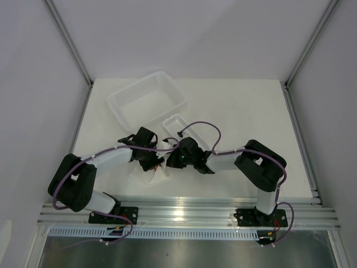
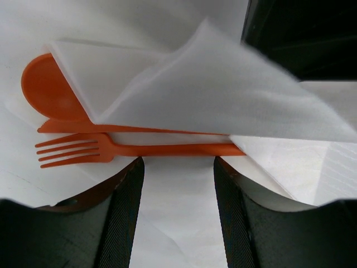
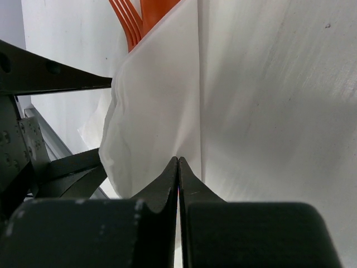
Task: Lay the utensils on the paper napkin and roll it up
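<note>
The orange utensils lie side by side on the white paper napkin (image 2: 178, 223): a fork (image 2: 83, 151), a spoon (image 2: 47, 89) and a flat third piece (image 2: 111, 128). A napkin flap (image 2: 223, 95) is folded over their handles. My left gripper (image 2: 178, 167) is open, its fingertips just short of the fork handle, with bare napkin between the fingers. My right gripper (image 3: 178, 162) is shut, pinching a raised fold of the napkin (image 3: 156, 100); the fork tines (image 3: 125, 22) show beyond it. In the top view both grippers, left (image 1: 149, 159) and right (image 1: 172, 159), meet over the napkin (image 1: 146, 176).
A small white ribbed tray (image 1: 177, 123) sits just behind the right gripper. A large translucent basket (image 1: 146, 100) stands at the back left. The aluminium rail (image 1: 189, 215) runs along the near edge. The left arm's dark links (image 3: 50, 72) show to the left in the right wrist view.
</note>
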